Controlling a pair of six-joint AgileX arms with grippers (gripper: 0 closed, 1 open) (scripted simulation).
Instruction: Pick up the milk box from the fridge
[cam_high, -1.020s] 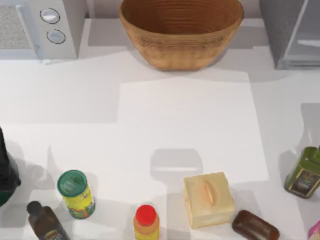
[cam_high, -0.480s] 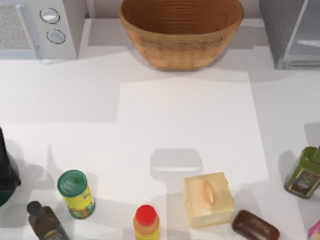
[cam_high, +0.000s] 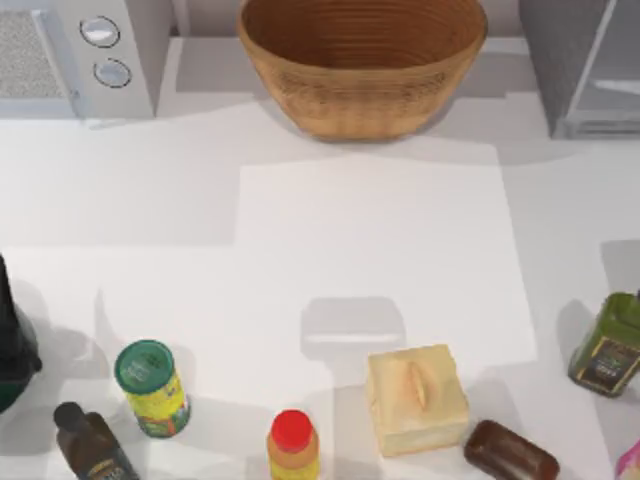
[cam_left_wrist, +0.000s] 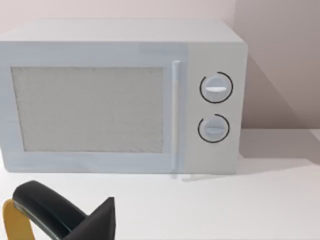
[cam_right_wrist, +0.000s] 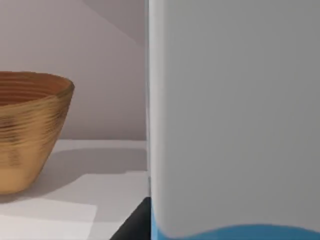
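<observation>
The milk box (cam_right_wrist: 235, 125) stands very close in the right wrist view, a broad white face with a light-blue strip along its lower part. A dark piece of my right gripper (cam_right_wrist: 134, 224) shows beside the box's lower edge; whether it grips the box cannot be told. The fridge (cam_high: 575, 60), a grey cabinet with a pale inner panel, is at the table's back right corner in the top view. My left arm is parked on the left, its wrist view facing the white appliance.
A woven basket (cam_high: 362, 62) (cam_right_wrist: 25, 135) sits at the back centre and a white appliance with two knobs (cam_high: 100, 55) (cam_left_wrist: 125, 100) at the back left. Along the front are a pale-yellow box (cam_high: 415, 398), a green-lidded can (cam_high: 150, 385), a red-capped bottle (cam_high: 293, 445) and an olive bottle (cam_high: 608, 345).
The shadow at the table's right edge has shifted toward the front. Nothing on the table has moved.
</observation>
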